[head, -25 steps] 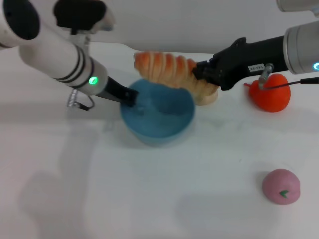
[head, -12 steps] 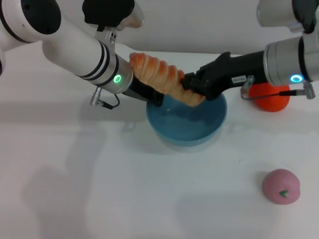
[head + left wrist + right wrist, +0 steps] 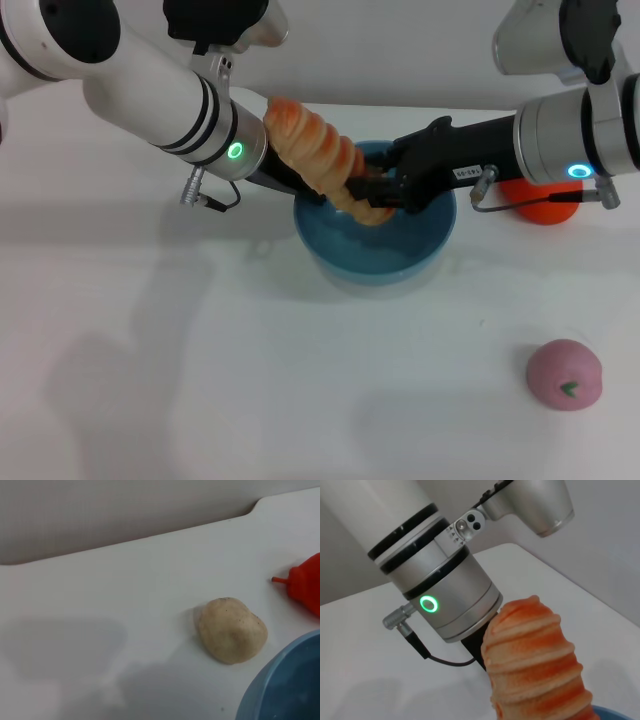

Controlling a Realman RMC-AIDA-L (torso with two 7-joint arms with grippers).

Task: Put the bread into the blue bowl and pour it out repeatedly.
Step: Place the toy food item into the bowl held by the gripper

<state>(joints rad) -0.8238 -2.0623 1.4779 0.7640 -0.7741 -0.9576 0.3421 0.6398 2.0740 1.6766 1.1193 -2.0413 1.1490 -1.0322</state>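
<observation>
The bread (image 3: pixel 318 152), an orange-and-cream ridged loaf, slants down from upper left into the blue bowl (image 3: pixel 385 262) at the table's middle. Its lower end sits inside the bowl. From the right, my right gripper (image 3: pixel 377 190) is opening around that lower end, over the bowl. My left gripper (image 3: pixel 303 190) grips the bowl's left rim, partly hidden behind the loaf. In the right wrist view the bread (image 3: pixel 535 665) fills the foreground before the left arm's wrist (image 3: pixel 440 600). The left wrist view catches the bowl's rim (image 3: pixel 280 685).
A red-orange toy (image 3: pixel 540 208) sits behind my right arm at the far right. A pink round toy (image 3: pixel 565 373) lies near the front right. A small beige lump (image 3: pixel 231 630) rests on the table beyond the bowl, beside the red toy (image 3: pixel 306 582).
The left gripper has carried the bowl to the right. The right gripper has lowered the bread from above the rim so its end now dips into the bowl.
</observation>
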